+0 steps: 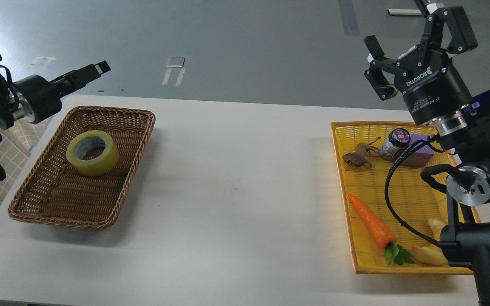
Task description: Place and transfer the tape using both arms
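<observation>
The tape [92, 152], a wide yellow roll with a grey-white core, lies flat in the far half of the brown wicker basket [49, 199] on the left of the table. My left gripper [98, 68] is raised above and behind the basket's far edge, apart from the tape. It is seen side-on, so its fingers cannot be told apart. My right gripper [417, 36] is open and empty, held high above the far end of the yellow tray [343, 187].
The yellow tray on the right holds a carrot [370, 221], a brown toy animal [357, 158], a small jar [394, 143], a purple block [421, 148] and a croissant. My right arm [470, 187] crosses over that tray. The white table [236, 191] lies between the two containers.
</observation>
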Controlling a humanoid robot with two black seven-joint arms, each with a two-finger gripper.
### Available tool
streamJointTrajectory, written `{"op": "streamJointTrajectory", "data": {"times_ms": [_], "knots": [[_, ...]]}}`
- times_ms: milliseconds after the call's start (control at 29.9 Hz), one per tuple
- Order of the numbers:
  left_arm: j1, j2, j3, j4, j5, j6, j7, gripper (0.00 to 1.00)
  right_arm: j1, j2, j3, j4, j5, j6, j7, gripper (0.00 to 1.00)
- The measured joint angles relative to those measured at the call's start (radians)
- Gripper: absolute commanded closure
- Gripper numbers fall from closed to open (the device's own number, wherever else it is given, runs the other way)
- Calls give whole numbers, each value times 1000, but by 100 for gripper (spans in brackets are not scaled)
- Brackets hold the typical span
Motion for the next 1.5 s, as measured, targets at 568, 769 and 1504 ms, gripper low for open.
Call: {"op": "streamJointTrajectory", "data": {"times_ms": [568,769,1504], "knots": [[-95,-233,-161,-62,-481,-69,58,2,106,0,-22,-100,-63,-6,-24,0],[-86,-342,-256,-51,-511,-95,153,2,186,0,-62,-158,-69,-57,-45,0],[63,-499,-503,-60,-601,-209,445,2,318,0,-180,-220,-108,-165,-128,0]]}}
